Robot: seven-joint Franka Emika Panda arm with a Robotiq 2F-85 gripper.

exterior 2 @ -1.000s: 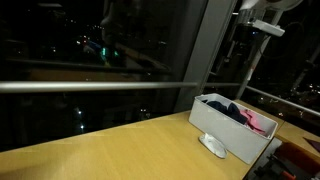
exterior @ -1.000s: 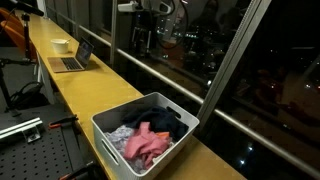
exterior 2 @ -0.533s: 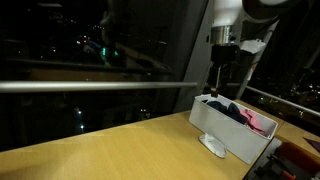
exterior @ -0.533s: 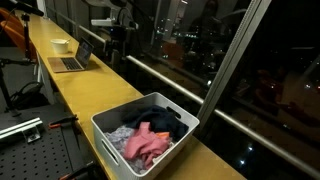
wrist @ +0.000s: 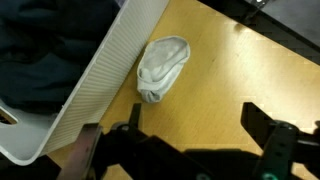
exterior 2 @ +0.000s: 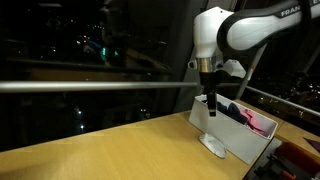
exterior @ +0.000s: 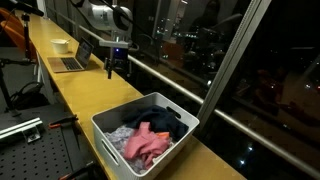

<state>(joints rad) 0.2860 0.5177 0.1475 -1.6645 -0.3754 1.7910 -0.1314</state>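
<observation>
Wooden desk (wrist: 235, 70) runs along a dark night window. At the far left of the wrist view, dark clothes (wrist: 40, 45) fill a white basket (wrist: 105, 75), which stands beside the hand (wrist: 195, 125) and lower than it. Next, a crumpled white sock (wrist: 160, 68) lies on the desk just beside the basket wall, under the hand and slightly ahead. The hand hangs above with its fingers spread wide, holding nothing. For a good grasp, I judge it should centre over the sock and descend straight, clear of the wall.
</observation>
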